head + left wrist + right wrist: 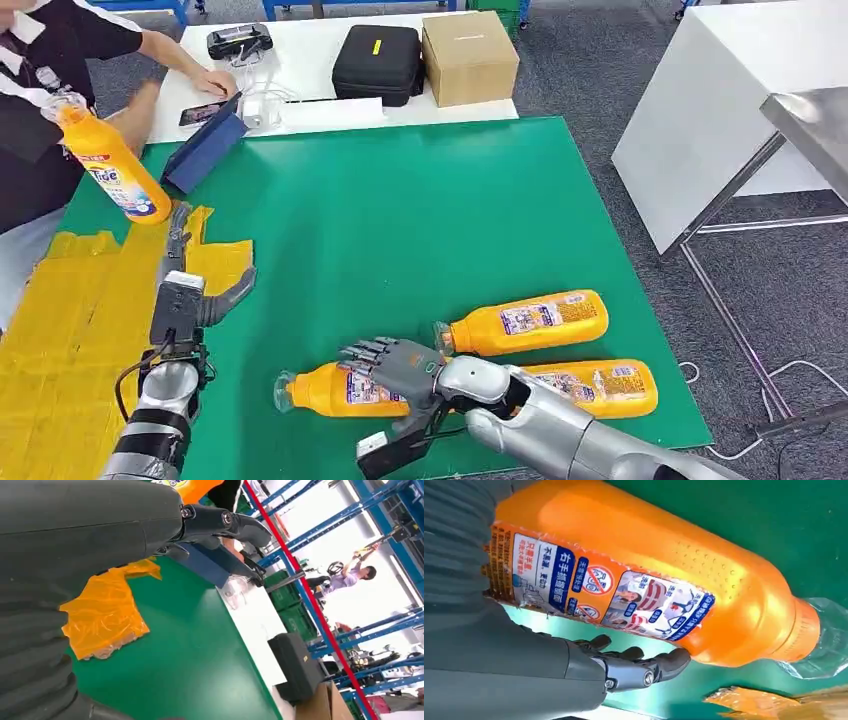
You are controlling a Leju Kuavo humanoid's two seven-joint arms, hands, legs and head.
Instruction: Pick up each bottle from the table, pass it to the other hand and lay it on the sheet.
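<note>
Step in hand, as I judge it: pick-up of the next bottle. The right hand (392,362), lower centre of the head view, lies over the nearest bottle (335,392), which rests on its side on the green table (420,220); in the right wrist view the fingers (644,667) curl along one flank of the same bottle (659,575), but a firm closed grasp cannot be told, and the bottle looks not yet lifted. Two more bottles lie on their sides at lower right: the upper one (530,322) and the lower one (600,388), close together, the lower partly behind the right forearm. The left hand (190,290), at left of the frame, is raised with fingers apart and holds nothing; it stands over the edge of the yellow sheet (60,330), which covers the lower left of the table. At upper left a fourth bottle (110,165) stands upright on the far edge of the sheet. Next move, by my reckoning: close securely round the body, lift, carry leftward to meet the waiting left hand. Containers: all bottles orange, capped with clear wrap at the neck, contents not visible; black case (378,62) and cardboard box (468,56) on the white table (310,50) at top centre, both closed.
</note>
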